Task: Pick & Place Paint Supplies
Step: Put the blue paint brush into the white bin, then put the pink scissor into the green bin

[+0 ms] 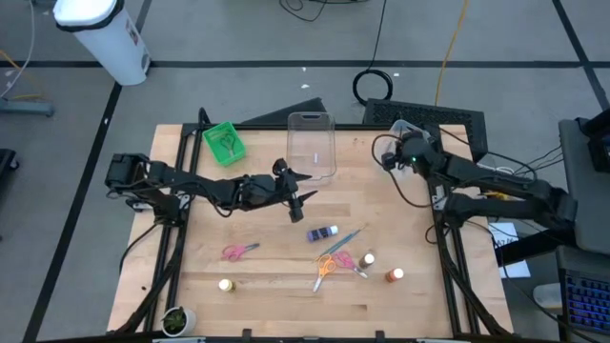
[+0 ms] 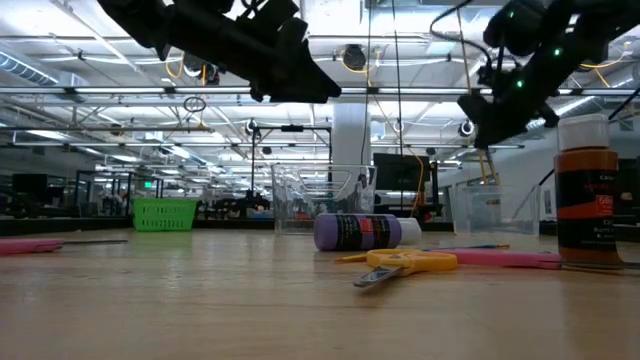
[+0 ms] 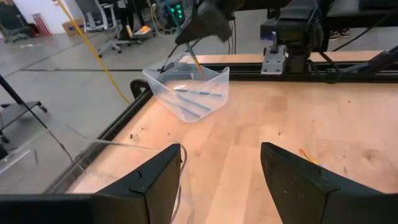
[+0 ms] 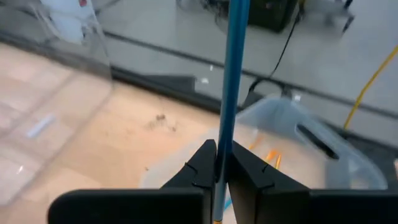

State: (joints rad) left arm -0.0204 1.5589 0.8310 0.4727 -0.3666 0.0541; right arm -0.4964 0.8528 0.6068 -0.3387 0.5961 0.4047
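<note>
My right gripper (image 4: 217,165) hangs at the table's far right (image 1: 391,157), shut on a thin blue paintbrush (image 4: 231,74) above a clear tub (image 3: 189,93) that holds other blue brushes. My left gripper (image 1: 297,208) hovers open over the table's middle, nothing between its fingers (image 3: 155,180). On the wood near the front lie a purple paint bottle (image 1: 322,233), a blue brush (image 1: 349,239), orange scissors (image 1: 324,268), two pink scissors (image 1: 238,251), an orange bottle (image 1: 394,275) and a yellow bottle (image 1: 226,285). My right gripper pinches the blue paintbrush's shaft (image 4: 225,146) between its two fingers. The brush crosses the fingers at their tips and sticks out above and below them. It is lifted clear of the table, and its free end (image 3: 194,61) slants down toward the clear tub.
A second clear tub (image 1: 312,145) stands at the far middle, just beyond my left gripper. A green bin (image 1: 224,141) sits at the far left. A small plant pot (image 1: 176,319) is at the front left corner. Black frame rails (image 1: 448,257) edge the table.
</note>
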